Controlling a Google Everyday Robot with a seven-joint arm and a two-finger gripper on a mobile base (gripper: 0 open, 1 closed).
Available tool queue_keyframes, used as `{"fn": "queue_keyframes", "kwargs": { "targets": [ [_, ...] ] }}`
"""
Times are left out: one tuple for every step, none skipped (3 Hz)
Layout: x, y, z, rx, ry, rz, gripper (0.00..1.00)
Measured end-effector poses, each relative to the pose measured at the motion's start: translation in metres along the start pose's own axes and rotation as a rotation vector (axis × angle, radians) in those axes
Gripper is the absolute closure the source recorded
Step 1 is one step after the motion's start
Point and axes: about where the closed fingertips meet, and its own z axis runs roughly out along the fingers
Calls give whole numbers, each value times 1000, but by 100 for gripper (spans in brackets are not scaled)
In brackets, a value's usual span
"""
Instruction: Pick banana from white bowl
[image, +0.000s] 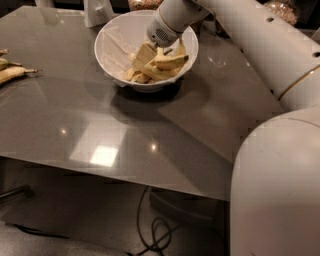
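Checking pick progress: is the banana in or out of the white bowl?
In: the banana lies inside the white bowl, gripper down among the fruit.

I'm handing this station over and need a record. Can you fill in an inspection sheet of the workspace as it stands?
Surface: grey glossy table, with patches of light glare.
Job's things: white bowl on the table's far side, paper-lined; bananas piled inside.
Clutter: loose bananas at the left edge; white object behind the bowl.
Gripper: gripper down inside the bowl, among the bananas.
Cables: dark cables on the floor under the table.
Surroundings: jars behind the table.
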Motion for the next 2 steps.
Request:
{"fn": "queue_keyframes", "kwargs": {
  "targets": [
    [4,-10,3,5,20,55,53],
    [12,-11,8,-7,44,111,54]
  ]
}}
